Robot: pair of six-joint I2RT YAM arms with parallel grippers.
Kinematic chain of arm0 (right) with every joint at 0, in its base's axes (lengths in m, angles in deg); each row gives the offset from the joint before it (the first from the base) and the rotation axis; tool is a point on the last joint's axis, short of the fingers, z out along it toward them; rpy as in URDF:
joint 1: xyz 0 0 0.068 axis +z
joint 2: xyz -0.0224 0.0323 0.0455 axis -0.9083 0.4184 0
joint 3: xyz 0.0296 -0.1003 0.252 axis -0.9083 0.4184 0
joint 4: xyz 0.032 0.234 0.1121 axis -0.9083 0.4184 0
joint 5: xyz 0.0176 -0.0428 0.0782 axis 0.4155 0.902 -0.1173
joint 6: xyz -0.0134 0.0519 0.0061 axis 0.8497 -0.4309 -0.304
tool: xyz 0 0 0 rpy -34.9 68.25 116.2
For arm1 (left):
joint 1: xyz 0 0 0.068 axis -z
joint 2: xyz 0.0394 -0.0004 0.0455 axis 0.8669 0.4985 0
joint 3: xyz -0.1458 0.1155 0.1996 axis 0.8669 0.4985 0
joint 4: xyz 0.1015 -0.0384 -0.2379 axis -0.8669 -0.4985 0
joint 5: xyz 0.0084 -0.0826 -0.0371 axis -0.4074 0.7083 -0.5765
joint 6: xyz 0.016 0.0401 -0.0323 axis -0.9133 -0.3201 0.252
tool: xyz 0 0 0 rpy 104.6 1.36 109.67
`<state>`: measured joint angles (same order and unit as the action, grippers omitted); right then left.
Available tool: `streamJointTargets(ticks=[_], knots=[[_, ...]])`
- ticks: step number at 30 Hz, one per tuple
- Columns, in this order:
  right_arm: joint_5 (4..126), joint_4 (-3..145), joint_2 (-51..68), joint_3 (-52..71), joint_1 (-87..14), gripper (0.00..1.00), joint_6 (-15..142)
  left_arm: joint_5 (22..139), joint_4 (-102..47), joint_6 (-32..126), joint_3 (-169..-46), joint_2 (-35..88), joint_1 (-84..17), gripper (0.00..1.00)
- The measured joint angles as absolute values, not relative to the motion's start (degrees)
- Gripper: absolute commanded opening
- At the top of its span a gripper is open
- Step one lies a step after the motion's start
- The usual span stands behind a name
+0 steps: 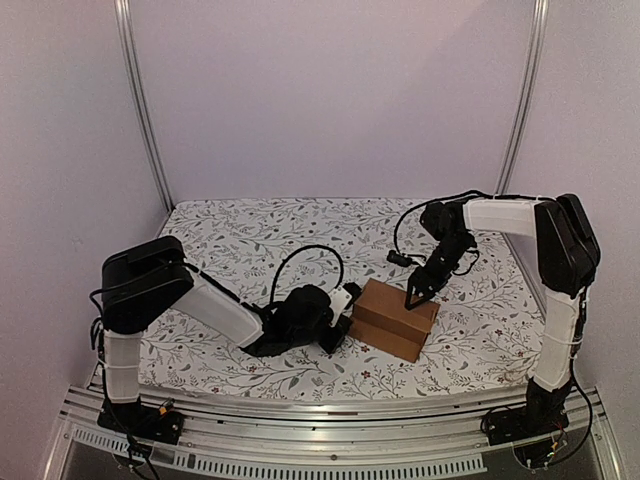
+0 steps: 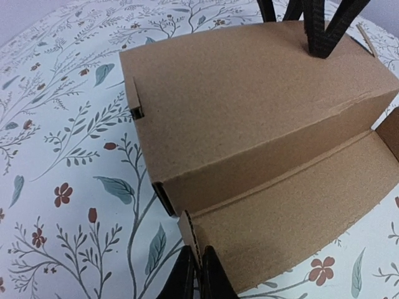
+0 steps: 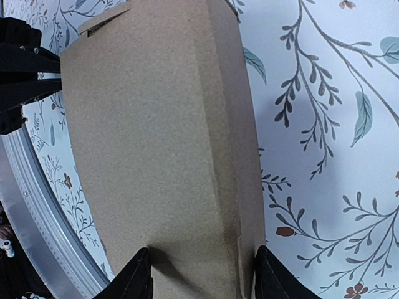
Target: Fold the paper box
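Under the spread right fingers (image 1: 414, 296) the box (image 2: 249, 106) stood nearly formed, closed on top, while the left fingers (image 2: 198, 274) pinched its loose flap (image 2: 287, 212), seemingly left to tuck.

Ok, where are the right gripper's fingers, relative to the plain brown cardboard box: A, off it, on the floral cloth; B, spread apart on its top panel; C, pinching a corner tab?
B: the right gripper rests with fingers spread on top of the brown cardboard box.
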<state>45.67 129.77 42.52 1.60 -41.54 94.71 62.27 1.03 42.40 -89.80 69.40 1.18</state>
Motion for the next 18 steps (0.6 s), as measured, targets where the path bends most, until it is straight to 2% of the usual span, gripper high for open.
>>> streamJointTargets(ticks=[5, 11, 18], knots=[[45.28, 129.86, 42.63, 1.60, -41.48, 0.52, 94.84, 62.47, 1.51, 43.60, -88.54, 68.33, 0.96, 0.08], [44.93, 129.99, 42.72, 1.60, -41.26, 0.52, 95.00, 63.41, 1.92, 44.00, -86.96, 67.28, 0.85, 0.14], [44.87, 129.99, 42.81, 1.60, -41.28, 0.52, 95.00, 63.85, 2.54, 44.41, -83.31, 64.57, 0.85, 0.10]])
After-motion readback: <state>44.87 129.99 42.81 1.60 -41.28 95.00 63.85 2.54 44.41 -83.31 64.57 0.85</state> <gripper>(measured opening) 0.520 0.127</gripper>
